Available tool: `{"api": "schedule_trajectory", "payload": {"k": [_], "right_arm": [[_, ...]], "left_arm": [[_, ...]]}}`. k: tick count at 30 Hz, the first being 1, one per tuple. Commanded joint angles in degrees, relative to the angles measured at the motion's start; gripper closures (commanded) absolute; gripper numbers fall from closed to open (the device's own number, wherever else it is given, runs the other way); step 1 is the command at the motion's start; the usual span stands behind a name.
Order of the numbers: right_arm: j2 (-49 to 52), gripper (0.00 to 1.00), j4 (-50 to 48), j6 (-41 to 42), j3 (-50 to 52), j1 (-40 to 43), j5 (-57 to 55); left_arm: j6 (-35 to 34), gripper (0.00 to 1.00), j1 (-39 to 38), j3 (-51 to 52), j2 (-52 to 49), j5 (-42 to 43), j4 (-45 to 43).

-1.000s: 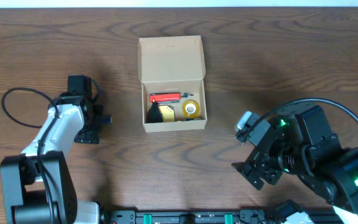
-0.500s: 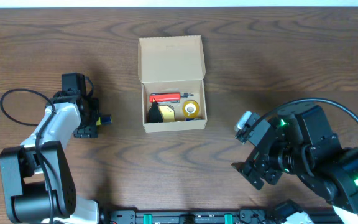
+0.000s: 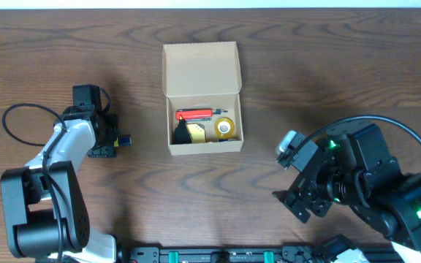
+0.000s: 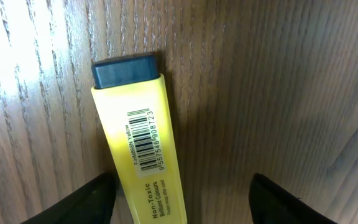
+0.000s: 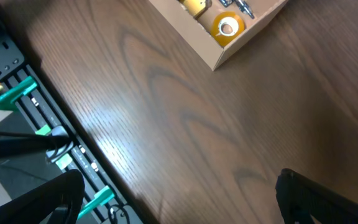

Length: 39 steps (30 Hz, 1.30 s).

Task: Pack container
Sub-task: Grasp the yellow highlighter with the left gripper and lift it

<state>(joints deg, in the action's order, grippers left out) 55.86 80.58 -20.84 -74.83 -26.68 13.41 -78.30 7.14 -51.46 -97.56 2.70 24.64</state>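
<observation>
Over the last second we watched the left arm move slightly toward the far edge of the bench, and its forearm now lies steeper in the overhead view. The left end effector (image 3: 108,142) has shifted slightly up. With it shifted, more of the yellow highlighter (image 3: 124,140) shows beside the fingers, where before only a dark tip poked out. The cable loop (image 3: 22,117) behind the arm has shifted slightly too.

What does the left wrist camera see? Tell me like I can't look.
A yellow highlighter with a dark blue cap lies on the wooden table, barcode label facing up. The left arm's jaws stand open, one on each side of it.
</observation>
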Motion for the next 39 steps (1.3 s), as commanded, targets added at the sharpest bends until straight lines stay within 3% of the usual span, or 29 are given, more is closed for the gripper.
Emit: {"api": "schedule_trajectory", "payload": {"k": [1, 3, 9, 12, 22, 30, 35, 39], "right_arm": [[0.0, 0.01, 0.0, 0.7, 0.0, 0.5, 0.1], [0.0, 0.01, 0.0, 0.7, 0.0, 0.5, 0.1], [0.0, 0.01, 0.0, 0.7, 0.0, 0.5, 0.1], [0.0, 0.01, 0.0, 0.7, 0.0, 0.5, 0.1], [0.0, 0.01, 0.0, 0.7, 0.0, 0.5, 0.1], [0.0, 0.01, 0.0, 0.7, 0.0, 0.5, 0.1], [0.0, 0.01, 0.0, 0.7, 0.0, 0.5, 0.1], [0.0, 0.01, 0.0, 0.7, 0.0, 0.5, 0.1]], "left_arm": [[-0.6, 0.36, 0.4, 0.4, -2.2, 0.7, 0.2], [-0.6, 0.43, 0.4, 0.4, -2.2, 0.5, 0.9], [-3.0, 0.46, 0.5, 0.4, -2.2, 0.7, 6.1], [-2.9, 0.54, 0.9, 0.4, -2.2, 1.7, 8.3], [-1.4, 0.66, 2.7, 0.4, -2.2, 1.6, 12.3], [-0.6, 0.94, 2.7, -0.2, -2.2, 1.2, 12.7], [5.8, 0.94, 2.7, -4.7, -2.1, 1.9, 15.1], [16.3, 0.94, 1.9, -11.2, -2.1, 1.8, 18.3]]}}
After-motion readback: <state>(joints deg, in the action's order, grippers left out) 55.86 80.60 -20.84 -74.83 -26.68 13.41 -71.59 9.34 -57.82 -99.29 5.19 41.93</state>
